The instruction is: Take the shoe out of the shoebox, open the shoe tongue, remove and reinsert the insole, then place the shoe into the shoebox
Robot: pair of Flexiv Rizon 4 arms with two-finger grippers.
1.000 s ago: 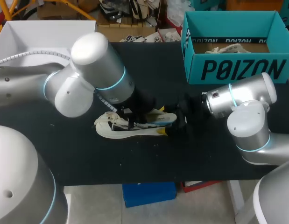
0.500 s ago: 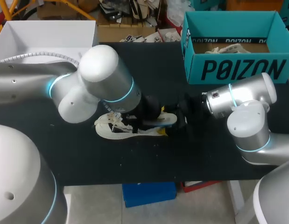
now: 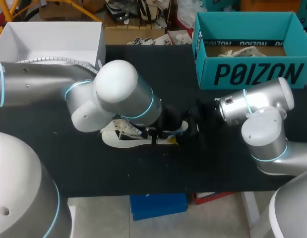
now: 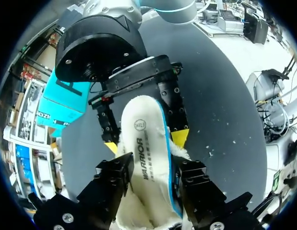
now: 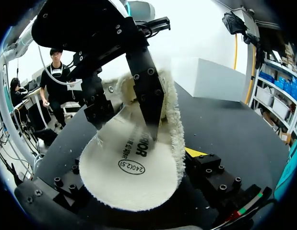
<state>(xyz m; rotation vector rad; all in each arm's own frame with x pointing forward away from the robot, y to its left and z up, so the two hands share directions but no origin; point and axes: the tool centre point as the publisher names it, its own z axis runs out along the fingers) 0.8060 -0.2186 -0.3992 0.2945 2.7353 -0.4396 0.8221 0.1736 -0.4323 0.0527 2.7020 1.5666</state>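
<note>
Two hands at one part. Our left hand is clamped on the white fleecy insole with a blue edge. Our right hand sits just ahead, at the insole's far end; it grips the shoe. The white low shoe lies on the black surface under our left arm, well apart from the open teal cardboard shoebox.

The left arm is covering the shoe from above. The right tool is clamping and blocking its right end. Bare counter is lying open in front. The shoebox is standing well apart, top open.
</note>
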